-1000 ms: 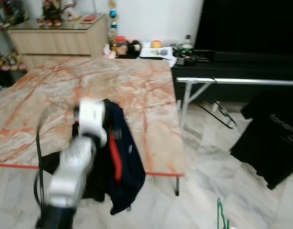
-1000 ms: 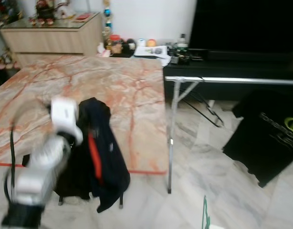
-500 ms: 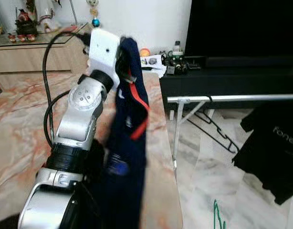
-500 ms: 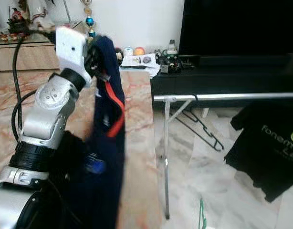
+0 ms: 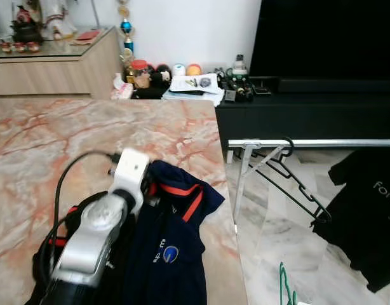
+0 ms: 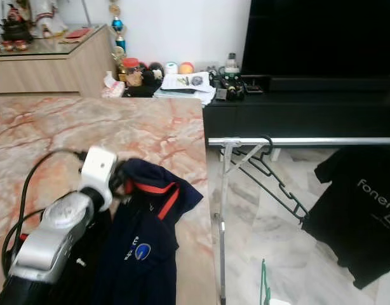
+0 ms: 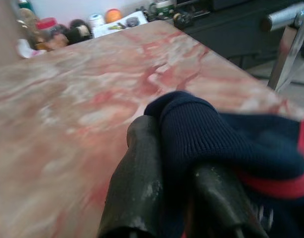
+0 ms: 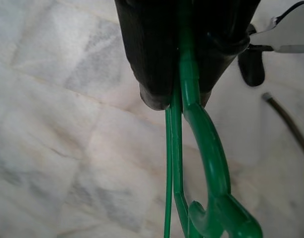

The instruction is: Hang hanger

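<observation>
Two grips noted: our right gripper (image 8: 184, 99) is clamped on the thin green plastic hanger (image 8: 201, 148), evidently for dressing; our left gripper (image 7: 177, 163) pinches the navy red-trimmed shirt (image 5: 173, 235) collar on the marble table (image 5: 68, 140), presumably to lay it down.

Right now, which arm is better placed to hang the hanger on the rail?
Right. The right gripper already grips the green hanger near the rail; the left gripper holds the shirt.
</observation>
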Available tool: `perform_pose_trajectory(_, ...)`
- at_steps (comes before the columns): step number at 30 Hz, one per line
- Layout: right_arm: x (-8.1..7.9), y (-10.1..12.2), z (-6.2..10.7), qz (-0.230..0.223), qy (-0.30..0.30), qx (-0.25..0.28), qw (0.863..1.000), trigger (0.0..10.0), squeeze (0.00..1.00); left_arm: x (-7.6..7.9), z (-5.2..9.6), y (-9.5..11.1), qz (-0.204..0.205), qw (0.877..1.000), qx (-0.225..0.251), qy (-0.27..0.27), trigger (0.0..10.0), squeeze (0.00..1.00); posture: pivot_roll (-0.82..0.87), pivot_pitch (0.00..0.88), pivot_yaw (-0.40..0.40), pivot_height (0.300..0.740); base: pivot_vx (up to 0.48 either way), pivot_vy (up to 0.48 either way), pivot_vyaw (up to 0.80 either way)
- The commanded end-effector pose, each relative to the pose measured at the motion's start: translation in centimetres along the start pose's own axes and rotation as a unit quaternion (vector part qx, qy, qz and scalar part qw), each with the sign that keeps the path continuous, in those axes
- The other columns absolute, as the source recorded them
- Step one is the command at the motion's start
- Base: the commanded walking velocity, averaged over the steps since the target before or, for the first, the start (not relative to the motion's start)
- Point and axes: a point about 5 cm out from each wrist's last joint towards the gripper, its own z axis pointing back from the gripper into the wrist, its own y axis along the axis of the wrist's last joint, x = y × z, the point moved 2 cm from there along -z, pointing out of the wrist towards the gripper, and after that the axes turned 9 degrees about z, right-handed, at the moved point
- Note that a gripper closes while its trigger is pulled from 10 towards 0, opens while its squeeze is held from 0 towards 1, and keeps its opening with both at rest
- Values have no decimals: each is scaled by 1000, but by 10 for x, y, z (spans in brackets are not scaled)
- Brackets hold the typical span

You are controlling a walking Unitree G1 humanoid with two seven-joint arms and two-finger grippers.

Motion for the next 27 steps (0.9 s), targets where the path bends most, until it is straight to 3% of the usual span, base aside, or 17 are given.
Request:
perform_pose_trajectory(1,0,1,0,3,2,0,1000,10000,0,7,7,3,-34,999,5,-24,10000,1000,111,18,26,740,0,0,0)
perform_pose_trajectory(8,-5,11,-2,8,6,5,1000,10000,0,15,34,-12,-33,997,-24,-65,10000,1000,115,18,22,740,0,0,0)
perform_pose_trajectory(11,-11,15,-3,11,9,5,1000,10000,0,24,43,-16,-49,991,-43,-120,10000,1000,119,16,17,740,0,0,0)
perform_pose_trajectory(12,-17,19,-4,15,13,6,1000,10000,0,29,51,-21,-81,982,-60,-159,10000,1000,119,16,17,740,0,0,0)
perform_pose_trajectory(13,-20,23,-5,16,15,7,1000,10000,0,33,56,-23,-86,977,-68,-185,10000,1000,119,16,17,740,0,0,0)
perform_pose_trajectory(14,-20,23,-5,16,15,7,1000,10000,0,33,56,-23,-86,977,-68,-185,10000,1000,119,16,17,740,0,0,0)
perform_pose_trajectory(23,-15,48,-7,19,12,19,1000,10000,0,25,73,-9,-19,967,-73,-242,10000,1000,124,9,13,740,0,0,0)
perform_pose_trajectory(27,-17,56,-8,18,12,22,1000,10000,0,3,67,11,60,977,-9,-202,10000,1000,122,5,14,740,0,0,0)
